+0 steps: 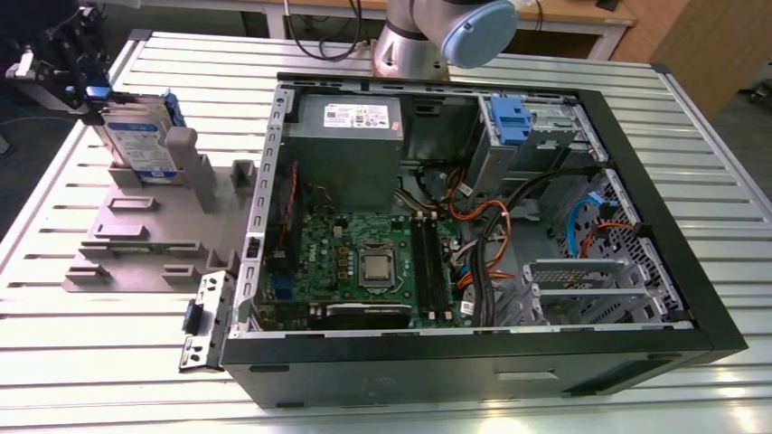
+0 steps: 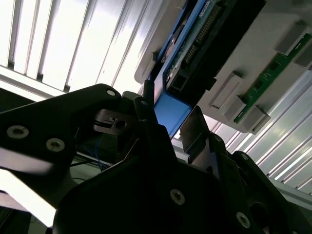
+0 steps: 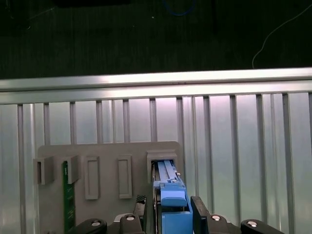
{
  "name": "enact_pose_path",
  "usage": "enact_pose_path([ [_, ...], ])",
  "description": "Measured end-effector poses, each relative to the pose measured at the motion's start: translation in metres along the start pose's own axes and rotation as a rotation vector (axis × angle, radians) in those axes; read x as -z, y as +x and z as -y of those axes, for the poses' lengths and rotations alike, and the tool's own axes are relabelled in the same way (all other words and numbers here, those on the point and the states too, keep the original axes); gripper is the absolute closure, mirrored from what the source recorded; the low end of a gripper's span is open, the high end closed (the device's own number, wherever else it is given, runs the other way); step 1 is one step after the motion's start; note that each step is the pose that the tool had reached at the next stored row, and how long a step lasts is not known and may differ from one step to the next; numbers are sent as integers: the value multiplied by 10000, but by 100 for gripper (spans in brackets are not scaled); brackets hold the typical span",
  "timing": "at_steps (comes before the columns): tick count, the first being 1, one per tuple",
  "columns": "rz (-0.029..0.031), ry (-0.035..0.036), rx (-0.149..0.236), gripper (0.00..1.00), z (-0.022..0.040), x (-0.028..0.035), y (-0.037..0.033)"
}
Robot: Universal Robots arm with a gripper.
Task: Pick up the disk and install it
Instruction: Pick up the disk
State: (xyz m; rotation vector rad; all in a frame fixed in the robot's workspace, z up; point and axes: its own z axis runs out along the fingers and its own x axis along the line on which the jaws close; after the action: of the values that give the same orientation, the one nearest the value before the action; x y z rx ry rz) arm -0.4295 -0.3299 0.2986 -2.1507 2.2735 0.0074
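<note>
One green board [image 3: 68,195] shares the grey holder [image 3: 107,151] with the upright disk [image 3: 173,204].

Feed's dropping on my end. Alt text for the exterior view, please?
The end effector sits at the top edge of the disk, which stands on edge in a grey holder at the exterior view's left. Toward that view's right an open computer case lies on the slatted metal table, its green circuit board and cables exposed.

Ribbed alu table [image 1: 724,212] w/ wooden desk [image 1: 558,15] behind, dark floor [image 3: 146,39]
</note>
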Motion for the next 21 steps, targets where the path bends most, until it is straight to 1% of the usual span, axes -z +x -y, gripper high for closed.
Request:
enact_pose_path([
  [13,0,-4,0,52,11,-65,-10],
  [21,0,-3,0,52,11,-79,-10],
])
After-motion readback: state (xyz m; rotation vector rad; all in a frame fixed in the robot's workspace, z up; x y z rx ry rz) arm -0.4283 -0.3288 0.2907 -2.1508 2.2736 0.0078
